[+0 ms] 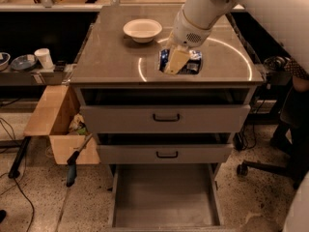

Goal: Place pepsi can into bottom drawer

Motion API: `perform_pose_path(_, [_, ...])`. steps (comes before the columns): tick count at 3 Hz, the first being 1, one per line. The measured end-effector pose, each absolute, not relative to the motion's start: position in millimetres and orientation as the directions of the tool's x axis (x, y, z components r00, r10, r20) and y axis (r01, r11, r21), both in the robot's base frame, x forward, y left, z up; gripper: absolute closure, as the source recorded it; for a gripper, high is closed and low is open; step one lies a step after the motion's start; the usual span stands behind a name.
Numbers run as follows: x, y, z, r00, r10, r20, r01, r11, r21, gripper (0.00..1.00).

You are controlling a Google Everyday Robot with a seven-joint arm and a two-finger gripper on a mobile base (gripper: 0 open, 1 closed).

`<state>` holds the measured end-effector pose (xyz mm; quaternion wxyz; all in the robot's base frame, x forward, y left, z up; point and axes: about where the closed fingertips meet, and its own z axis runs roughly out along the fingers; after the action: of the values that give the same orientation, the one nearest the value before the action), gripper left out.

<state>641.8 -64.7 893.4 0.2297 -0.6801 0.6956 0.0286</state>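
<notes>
A big grey cabinet [111, 57] with a flat top fills the middle of the frame. A fat white robot arm [251, 8] comes in from the upper right and reaches down to the cabinet top. At the bottom of the frame the bottom drawer [164, 197] is pulled all the way out, and you can see its flat grey floor. Above it are the middle drawer [130, 153] and the top drawer [120, 119], each with a black handle, and each is pulled out a little way. A brown cardboard box [48, 115] sits open on the floor at the left, just beside the cabinet. A white bowl [142, 29] stands on the cabinet top, toward the back. The claw [176, 64] is a little above the cabinet top, right of the bowl and a bit nearer the front, and it covers the middle of the pepsi can [194, 64]. The blue can is held above the top there, well above the bottom drawer. The claw is closed on the can and has hold of it. A small white cup [44, 58] stands on a low shelf at the far left.
</notes>
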Motion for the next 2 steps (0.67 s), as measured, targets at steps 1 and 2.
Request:
perform_pose_path(1, [626.5, -66.3, 886.7, 0.013, -0.927, -0.374, -0.962, 0.090, -0.258, 1.00])
perform_pose_path(2, [606.3, -69.3, 880.3, -0.008, -0.920, -0.391, -0.965, 0.110, -0.238, 1.00])
